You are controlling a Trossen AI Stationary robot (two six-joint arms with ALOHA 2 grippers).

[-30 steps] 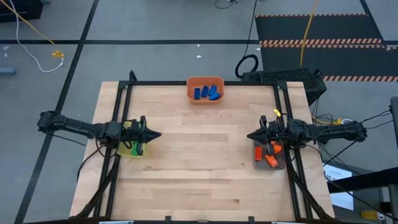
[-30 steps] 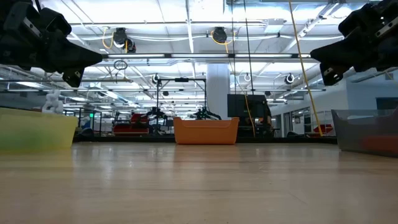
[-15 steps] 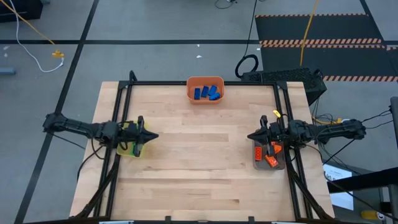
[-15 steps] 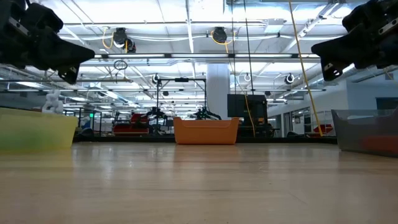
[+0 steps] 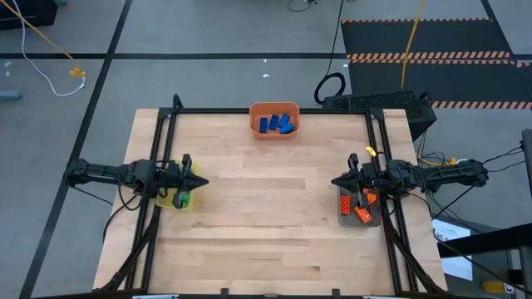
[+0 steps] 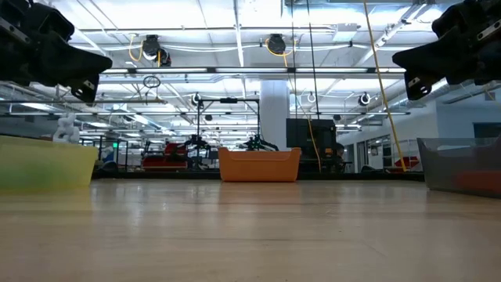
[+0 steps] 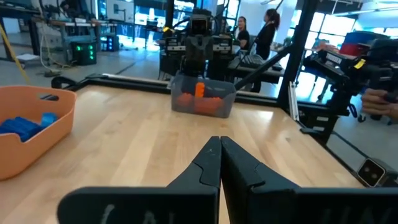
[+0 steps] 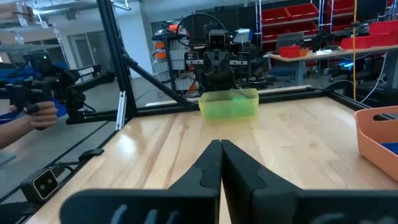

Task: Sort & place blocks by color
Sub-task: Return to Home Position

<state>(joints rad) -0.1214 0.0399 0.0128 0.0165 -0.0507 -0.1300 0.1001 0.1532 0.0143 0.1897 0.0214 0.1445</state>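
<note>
Blocks (image 5: 275, 124), small plastic, in rounded bins (image 5: 253, 121)

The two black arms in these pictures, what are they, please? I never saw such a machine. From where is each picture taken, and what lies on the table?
They are two robot arms at a wooden table. One picture looks straight down, one looks level across the table, and two come from cameras on the wrists. Each arm ends in a two-finger hand: the left hand is near the yellow bin, the right hand near the grey bin. Both are shut and hold nothing. The blocks lie sorted: blue blocks in the orange bin, green blocks in the yellow, orange blocks in the grey.
</note>
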